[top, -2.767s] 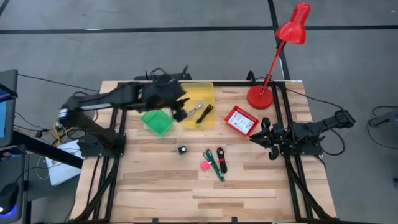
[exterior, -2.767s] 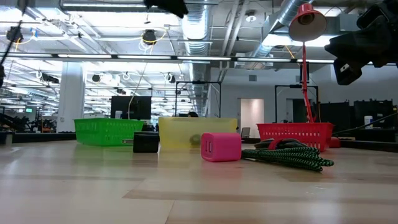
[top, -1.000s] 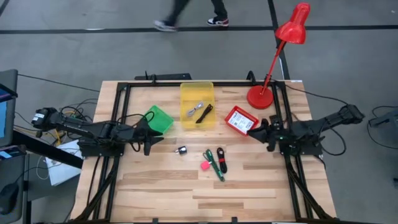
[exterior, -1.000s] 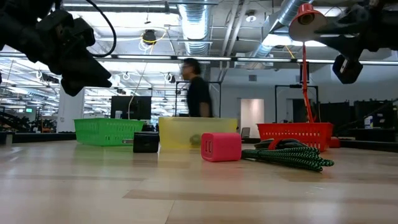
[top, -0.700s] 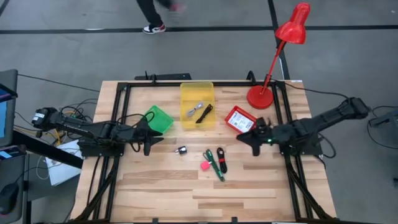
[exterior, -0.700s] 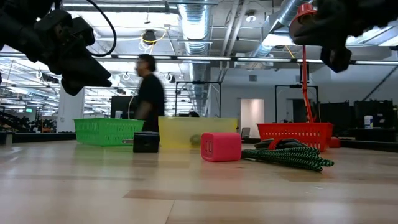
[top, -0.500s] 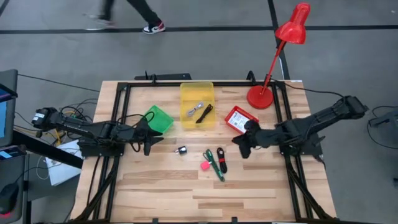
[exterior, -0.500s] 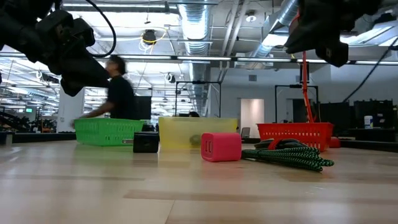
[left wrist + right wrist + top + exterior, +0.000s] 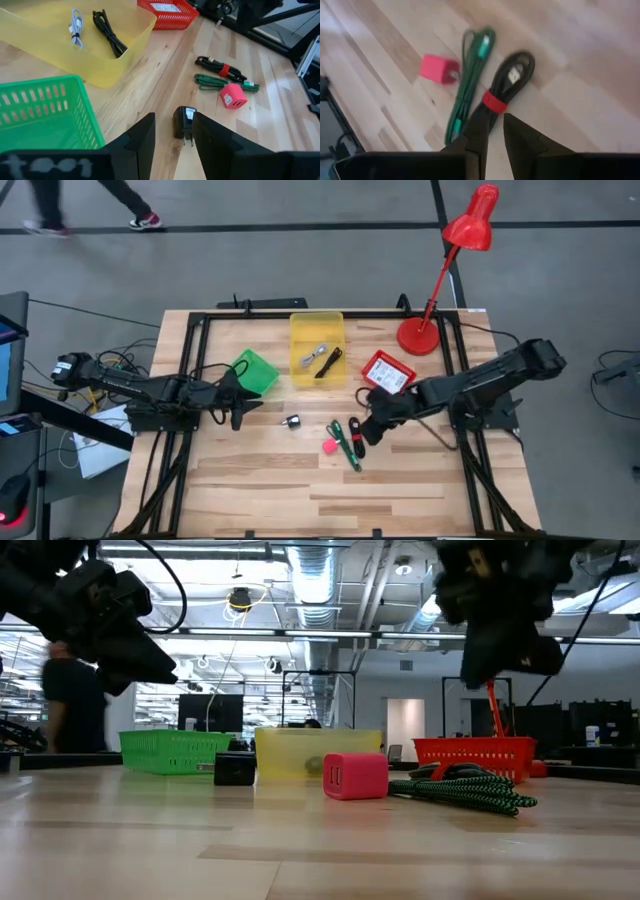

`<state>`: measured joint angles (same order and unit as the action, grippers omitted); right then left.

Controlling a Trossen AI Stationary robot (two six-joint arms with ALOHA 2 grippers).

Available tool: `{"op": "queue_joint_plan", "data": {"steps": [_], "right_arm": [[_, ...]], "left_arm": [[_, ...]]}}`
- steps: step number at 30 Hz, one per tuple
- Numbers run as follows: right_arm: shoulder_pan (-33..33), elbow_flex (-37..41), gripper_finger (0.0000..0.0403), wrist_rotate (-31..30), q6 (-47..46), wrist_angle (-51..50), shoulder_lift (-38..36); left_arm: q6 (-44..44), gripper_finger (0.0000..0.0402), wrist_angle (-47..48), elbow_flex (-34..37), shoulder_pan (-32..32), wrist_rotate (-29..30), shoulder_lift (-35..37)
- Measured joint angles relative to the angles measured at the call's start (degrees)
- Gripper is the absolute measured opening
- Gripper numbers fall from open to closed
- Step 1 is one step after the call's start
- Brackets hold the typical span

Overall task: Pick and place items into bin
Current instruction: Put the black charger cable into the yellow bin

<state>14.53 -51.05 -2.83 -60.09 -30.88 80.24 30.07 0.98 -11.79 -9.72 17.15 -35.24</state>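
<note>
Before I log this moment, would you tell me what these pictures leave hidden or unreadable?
- Print on the card in the red basket: too small in the high view, cut by the edge in the left wrist view.
- Yellow bin contents: blurred behind its tinted wall in the low view.
- Right gripper in the low view: only a dark silhouette, fingertips indistinct.
- Person: motion-blurred.

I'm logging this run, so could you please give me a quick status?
Right gripper open above black cable. Left gripper open, waiting beside green basket. Nothing in the way.
</note>
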Motion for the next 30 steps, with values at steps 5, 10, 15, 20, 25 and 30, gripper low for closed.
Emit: {"op": "queue_joint_plan", "data": {"steps": [5, 10, 15, 20, 25, 30], "right_arm": [[-1.29, 0.00, 0.0055, 5.57, -2.73, 0.90, 4.48], [-1.38, 0.00, 0.0073, 6.03, -5.96, 1.50, 6.19], [-1.56, 0.00, 0.0125, 5.94, -7.46, 2.34, 6.32], [-1.56, 0.00, 0.0193, 5.82, -7.46, 4.91, 6.32], [-1.56, 0.01, 0.0236, 5.61, -8.03, 5.64, 9.34], [-1.56, 0.00, 0.0238, 6.62, -7.96, 5.87, 14.09]], "left_arm": [[-0.15, 0.0119, 2.36, 0.00, 0.00, -0.03, -0.02], [-0.27, 0.0119, 5.53, 0.00, 0.00, -0.05, -0.02], [-0.31, 0.0119, 9.32, 0.00, 0.00, -0.14, -0.02], [-0.31, 0.0119, 12.66, 0.00, 0.00, -0.15, -0.02], [-0.31, 0.0119, 13.11, 0.00, 0.00, -0.15, -0.02], [-0.31, 0.0119, 12.16, 0.00, 0.00, 0.01, 0.00]]}}
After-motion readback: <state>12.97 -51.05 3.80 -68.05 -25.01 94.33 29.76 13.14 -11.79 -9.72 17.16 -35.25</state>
